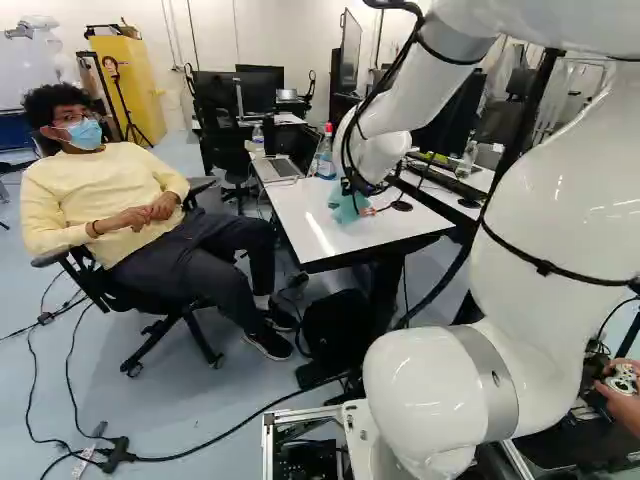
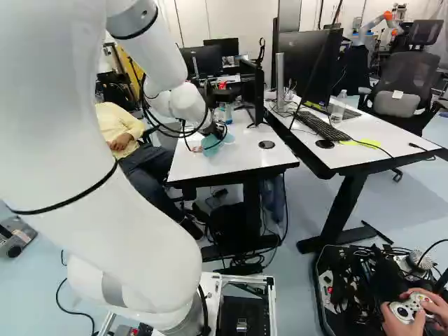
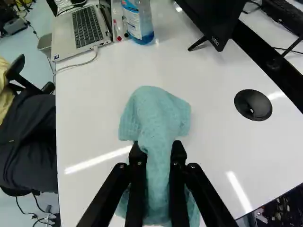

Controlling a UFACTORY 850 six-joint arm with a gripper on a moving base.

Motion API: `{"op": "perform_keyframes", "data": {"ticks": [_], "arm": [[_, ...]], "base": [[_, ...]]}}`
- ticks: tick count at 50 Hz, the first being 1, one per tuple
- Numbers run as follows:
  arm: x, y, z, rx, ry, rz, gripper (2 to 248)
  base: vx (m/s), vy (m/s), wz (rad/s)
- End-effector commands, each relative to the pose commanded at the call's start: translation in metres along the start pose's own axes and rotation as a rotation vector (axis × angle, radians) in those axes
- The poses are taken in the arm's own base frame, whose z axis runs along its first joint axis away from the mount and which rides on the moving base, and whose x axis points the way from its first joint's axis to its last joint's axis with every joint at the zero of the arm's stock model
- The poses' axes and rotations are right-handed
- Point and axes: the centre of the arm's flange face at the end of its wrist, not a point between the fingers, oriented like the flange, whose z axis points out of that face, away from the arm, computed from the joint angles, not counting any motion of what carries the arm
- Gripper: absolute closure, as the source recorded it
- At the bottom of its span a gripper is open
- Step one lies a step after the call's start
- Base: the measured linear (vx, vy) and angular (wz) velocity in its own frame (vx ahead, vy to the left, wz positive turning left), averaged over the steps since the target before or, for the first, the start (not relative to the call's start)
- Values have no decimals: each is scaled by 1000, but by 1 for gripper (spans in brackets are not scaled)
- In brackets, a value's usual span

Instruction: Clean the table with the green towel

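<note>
Right of the laptop (image 1: 278,170) and bottle (image 1: 325,163) in the left base view, my gripper (image 3: 157,144) is clamped on the towel (image 3: 155,111), just above the counter (image 3: 90,127). Grasping is done; I judge wiping remains, though how much I cannot tell

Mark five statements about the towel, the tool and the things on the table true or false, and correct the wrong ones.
1. The tool is shut on the green towel. True.
2. A bottle holding blue liquid stands near the laptop. True.
3. The laptop is folded shut. False: it is open, with its keys showing.
4. A pale cable runs from the laptop. True.
5. The towel dangles beyond the table's edge. False: it is over the white tabletop.
</note>
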Motion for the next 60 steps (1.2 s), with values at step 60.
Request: {"op": "perform_keyframes", "data": {"ticks": [60], "arm": [[49, 35, 95, -56, 40, 50, 196]], "base": [[0, 0, 0]]}}
